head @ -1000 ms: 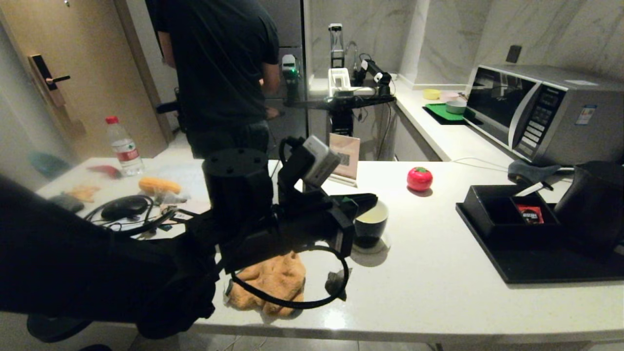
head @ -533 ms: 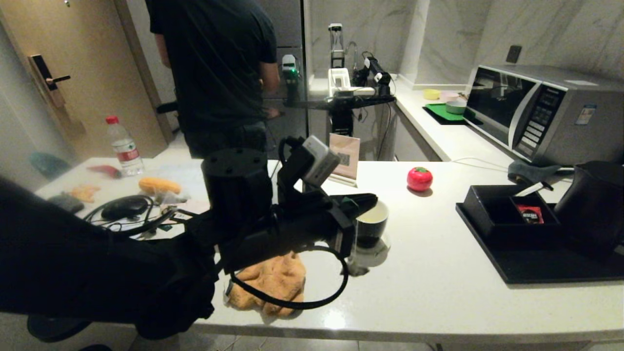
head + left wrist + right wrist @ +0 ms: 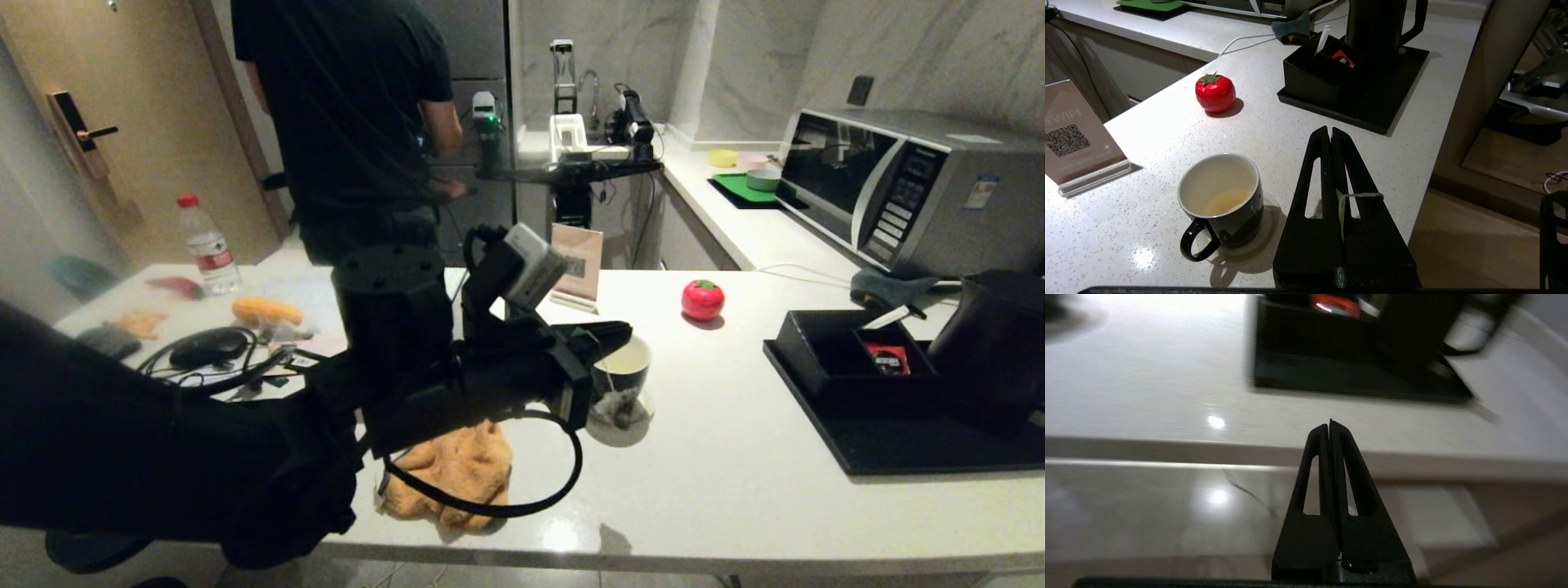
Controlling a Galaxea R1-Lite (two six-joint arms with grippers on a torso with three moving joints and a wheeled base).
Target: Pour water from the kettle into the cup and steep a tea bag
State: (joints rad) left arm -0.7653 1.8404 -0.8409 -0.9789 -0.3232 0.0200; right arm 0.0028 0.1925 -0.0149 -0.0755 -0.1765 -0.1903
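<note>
White stone counter (image 3: pixel 735 457) carries the cup (image 3: pixel 622 377), the kettle (image 3: pixel 992 347) at its three o'clock. Left gripper (image 3: pixel 1329 132), clamped on the tea bag (image 3: pixel 620 406) string (image 3: pixel 1359 196), dangles the bag at the cup's six o'clock, outside; swinging could snag the rim or drip. Right gripper (image 3: pixel 1330 424) is closed, empty, off the counter's near edge.

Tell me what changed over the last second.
The tea bag, hanging by its string from the left gripper, swung from near the orange cloth up and toward the cup, and now hangs against the cup's outer side. The man behind shifted left. The left gripper stayed shut on the string; cup and kettle stayed put.
</note>
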